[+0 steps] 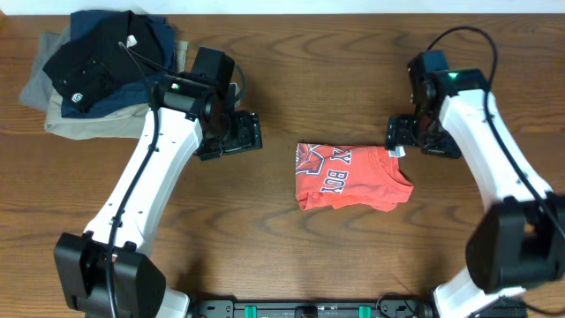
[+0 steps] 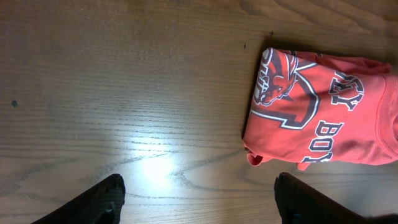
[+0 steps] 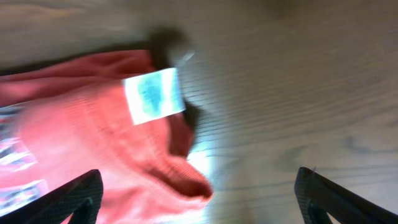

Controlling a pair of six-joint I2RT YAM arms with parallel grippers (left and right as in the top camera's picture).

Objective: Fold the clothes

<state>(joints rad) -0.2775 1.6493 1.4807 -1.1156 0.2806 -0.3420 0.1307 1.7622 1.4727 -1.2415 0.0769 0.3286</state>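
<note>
The clothes, a coral-red T-shirt with dark blue lettering, lie folded into a small rectangle at the middle of the table. My left gripper hovers to its left, open, with only bare wood between its fingers. In the left wrist view the shirt lies ahead and to the right. My right gripper is at the shirt's right edge, open wide. In the right wrist view the collar fold and a white tag lie loose between the spread fingers, gripped by neither.
A pile of black, navy and khaki folded garments sits at the back left corner, behind my left arm. Bare wooden table surrounds the shirt.
</note>
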